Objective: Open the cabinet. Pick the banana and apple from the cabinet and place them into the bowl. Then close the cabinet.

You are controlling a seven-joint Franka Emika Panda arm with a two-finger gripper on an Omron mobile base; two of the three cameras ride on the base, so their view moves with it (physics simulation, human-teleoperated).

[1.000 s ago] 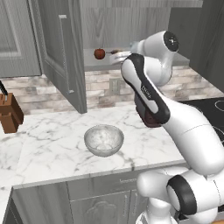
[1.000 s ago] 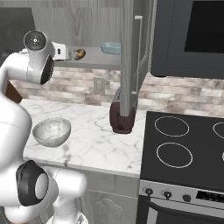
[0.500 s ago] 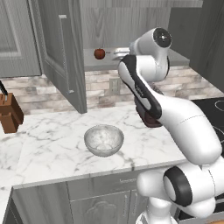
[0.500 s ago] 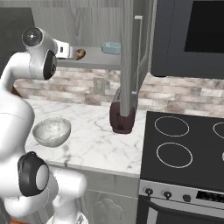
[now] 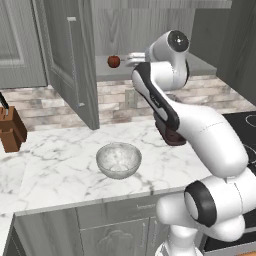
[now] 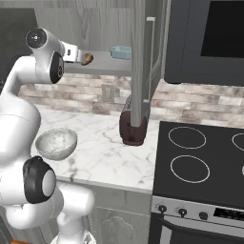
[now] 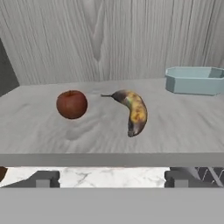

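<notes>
Jaws spread wide, empty; gripper (image 7: 112, 178) faced shelf; brown-spotted yellow curved banana (image 7: 133, 111) dead ahead, long axis running away from jaws; dark red round apple (image 7: 71, 104) ahead-left.

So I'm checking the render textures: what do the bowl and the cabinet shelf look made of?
The bowl looks like mottled grey-white glass, glossy and slightly translucent. The cabinet shelf looks like matte grey wood or laminate, with faint grain; its back panel shows clearer vertical grain.

Cabinet (image 7: 131, 39) – matt grey wood-grain; bowl (image 5: 118, 160) – glassy, mottled; countertop (image 5: 55, 160) – polished marble.
</notes>
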